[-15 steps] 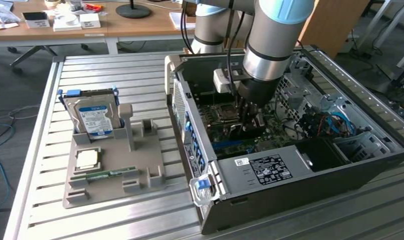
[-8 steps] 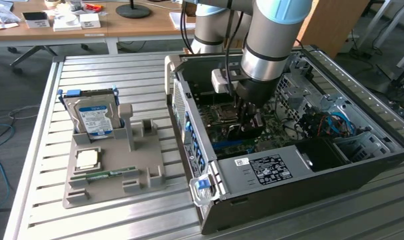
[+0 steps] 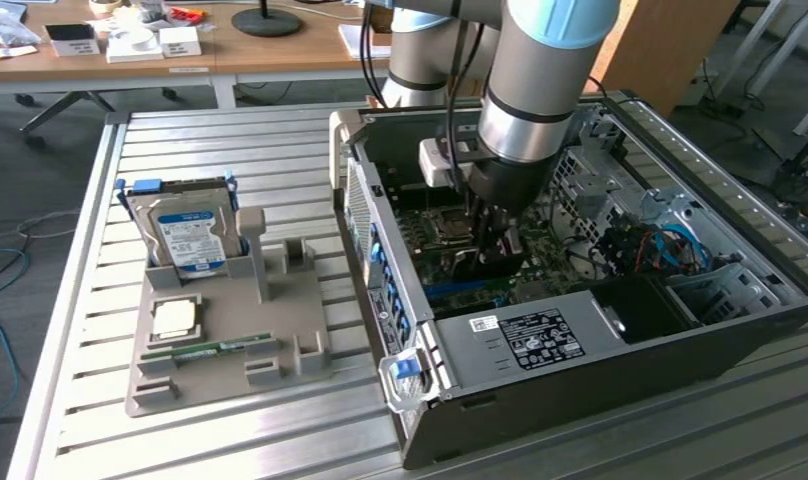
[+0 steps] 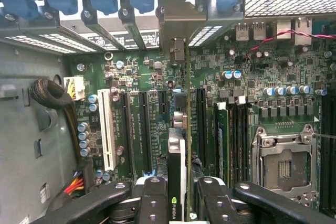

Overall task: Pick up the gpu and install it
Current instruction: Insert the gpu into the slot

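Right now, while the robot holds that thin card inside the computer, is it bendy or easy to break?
Probably stiff: the gpu stands straight on edge in the gripper, with no sag. Likely fragile: it is a thin board, so a knock against the motherboard could hurt it. Thin and tall, it would probably tip if released.

your arm [image 3: 527, 90] is the usual fat silver-grey tube with a light blue cap [image 3: 554, 18] up top and black rings [image 3: 522, 112] round the joints. the tube has a dull metal shine and the blue bits look like smooth plastic. the second segment [image 3: 424, 60] behind it has the same look. a couple of black cables [image 3: 368, 50] run alongside, and there's a little white box [image 3: 436, 160] fixed by the black wrist [image 3: 504, 185]. the gripper [image 4: 181, 203] is all black, chunky fingers [image 4: 153, 200] and side links [image 4: 79, 205], dotted with round silver screws [image 4: 203, 181].
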{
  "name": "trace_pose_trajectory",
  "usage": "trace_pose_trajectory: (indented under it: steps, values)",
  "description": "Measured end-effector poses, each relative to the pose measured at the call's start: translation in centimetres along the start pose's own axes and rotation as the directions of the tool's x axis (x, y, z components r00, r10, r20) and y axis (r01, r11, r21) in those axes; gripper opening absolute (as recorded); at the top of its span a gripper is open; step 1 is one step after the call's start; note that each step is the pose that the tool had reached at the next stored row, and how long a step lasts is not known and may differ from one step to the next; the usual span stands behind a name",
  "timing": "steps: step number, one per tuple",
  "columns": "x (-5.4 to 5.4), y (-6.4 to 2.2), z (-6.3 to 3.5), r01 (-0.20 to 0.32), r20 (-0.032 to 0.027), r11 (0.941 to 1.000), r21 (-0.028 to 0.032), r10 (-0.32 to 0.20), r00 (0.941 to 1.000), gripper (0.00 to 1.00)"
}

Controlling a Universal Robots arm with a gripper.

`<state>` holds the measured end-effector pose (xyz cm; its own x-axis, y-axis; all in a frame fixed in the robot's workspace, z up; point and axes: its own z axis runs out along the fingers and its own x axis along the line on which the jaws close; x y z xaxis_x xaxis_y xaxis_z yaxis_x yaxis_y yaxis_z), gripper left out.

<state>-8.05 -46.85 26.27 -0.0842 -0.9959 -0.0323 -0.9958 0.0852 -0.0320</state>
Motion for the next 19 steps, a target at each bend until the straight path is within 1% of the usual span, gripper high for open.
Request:
trace_pose_trajectory:
  steps: [6,13,19]
  values:
    - [0.02,0.23,0.01,0.0,0.0,1.0,0.0,0.0,1.0,0.27]
    - [-0.06,0.28,0.1,0.0,0.0001,1.0,0.0,0.0,1.0,0.27]
    - [-0.11,0.44,0.41,0.0,-0.0001,1.0,0.0,0.0,1.0,0.27]
